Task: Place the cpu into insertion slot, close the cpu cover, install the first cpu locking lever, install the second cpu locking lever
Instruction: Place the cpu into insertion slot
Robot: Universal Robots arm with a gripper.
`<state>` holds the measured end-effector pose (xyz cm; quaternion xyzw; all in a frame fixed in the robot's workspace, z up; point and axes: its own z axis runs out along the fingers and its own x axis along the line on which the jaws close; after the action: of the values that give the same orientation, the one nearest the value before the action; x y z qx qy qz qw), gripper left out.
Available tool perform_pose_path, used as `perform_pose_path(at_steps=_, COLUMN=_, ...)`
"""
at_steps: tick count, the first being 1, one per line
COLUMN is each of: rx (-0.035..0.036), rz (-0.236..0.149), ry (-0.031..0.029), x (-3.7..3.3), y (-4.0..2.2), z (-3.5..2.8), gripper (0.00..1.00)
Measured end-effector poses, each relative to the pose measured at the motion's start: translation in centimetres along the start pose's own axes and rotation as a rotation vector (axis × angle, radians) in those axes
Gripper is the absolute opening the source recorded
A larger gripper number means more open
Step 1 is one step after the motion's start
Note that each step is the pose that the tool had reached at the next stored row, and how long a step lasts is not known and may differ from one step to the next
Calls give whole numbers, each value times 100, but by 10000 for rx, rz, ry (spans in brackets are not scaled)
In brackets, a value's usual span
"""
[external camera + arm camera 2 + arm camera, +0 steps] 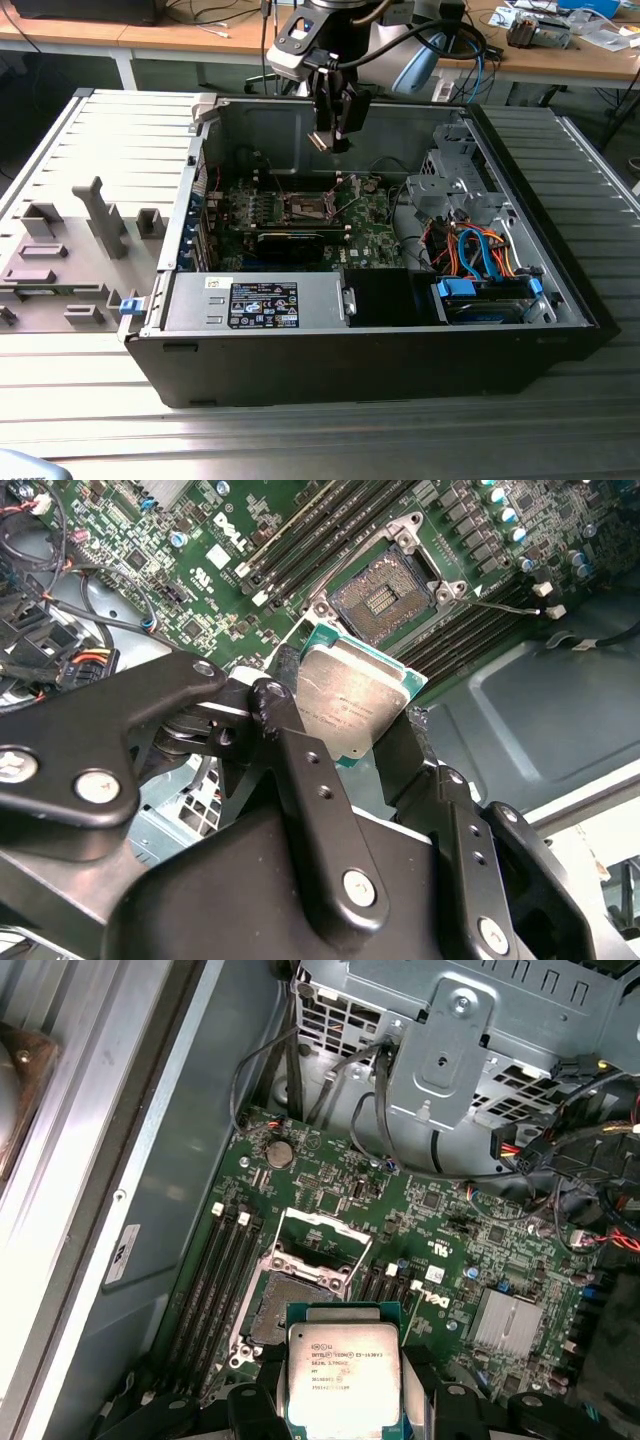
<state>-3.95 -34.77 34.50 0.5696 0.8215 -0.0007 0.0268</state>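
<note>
My gripper (331,140) hangs above the green circuit board inside the open computer case, shut on the cpu (350,702). The cpu is a flat square chip with a silvery top, pinched at two opposite edges between the black fingers (282,720). In the first wrist view the cpu (343,1375) sits just in front of the insertion slot (282,1305). The slot (384,600) is bare, with its contact field showing. The cpu cover (325,1222) stands swung up at the slot's far side. In the exterior view the slot (305,208) lies well below the gripper.
Rows of narrow black memory slots (215,1280) flank the socket. A long black card (290,243) lies across the board. A metal drive cage (445,190) with orange and blue cables (480,255) fills the exterior view's right. The case walls (270,125) enclose the board. A grey fixture tray (70,250) lies outside.
</note>
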Motion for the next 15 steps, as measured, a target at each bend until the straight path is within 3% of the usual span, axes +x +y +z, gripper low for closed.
perform_pose_path(at_steps=15, rx=4, rz=94, ry=-2, x=0, y=0, z=0, gripper=55)
